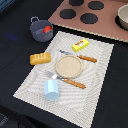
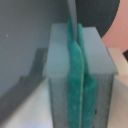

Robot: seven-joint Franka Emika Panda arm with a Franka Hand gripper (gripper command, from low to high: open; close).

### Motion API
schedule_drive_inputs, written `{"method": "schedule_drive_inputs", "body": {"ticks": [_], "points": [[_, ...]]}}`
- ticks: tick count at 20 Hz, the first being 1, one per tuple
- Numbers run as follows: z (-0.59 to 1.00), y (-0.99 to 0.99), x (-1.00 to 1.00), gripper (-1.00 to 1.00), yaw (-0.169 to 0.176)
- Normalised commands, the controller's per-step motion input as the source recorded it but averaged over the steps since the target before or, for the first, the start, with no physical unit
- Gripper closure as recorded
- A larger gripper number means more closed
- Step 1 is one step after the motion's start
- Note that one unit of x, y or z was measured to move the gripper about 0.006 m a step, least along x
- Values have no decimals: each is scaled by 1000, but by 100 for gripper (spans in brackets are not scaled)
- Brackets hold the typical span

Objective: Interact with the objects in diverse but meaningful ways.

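Jaws pressed together in wrist view, green pads touching. Tan plate centres placemat: bread loaf, light-blue cup, yellow packet around it.

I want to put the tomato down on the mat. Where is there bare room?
Free: the mat on the exterior view's right, beyond the plate, and its near corner beside the blue cup. Crowded: around the plate, with knife, fork, yellow packet and bread.
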Motion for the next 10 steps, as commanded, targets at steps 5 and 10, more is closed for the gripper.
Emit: {"method": "schedule_drive_inputs", "body": {"ticks": [5,10], "points": [[2,-153,631,100,52],[-15,-297,644,100,34]]}}
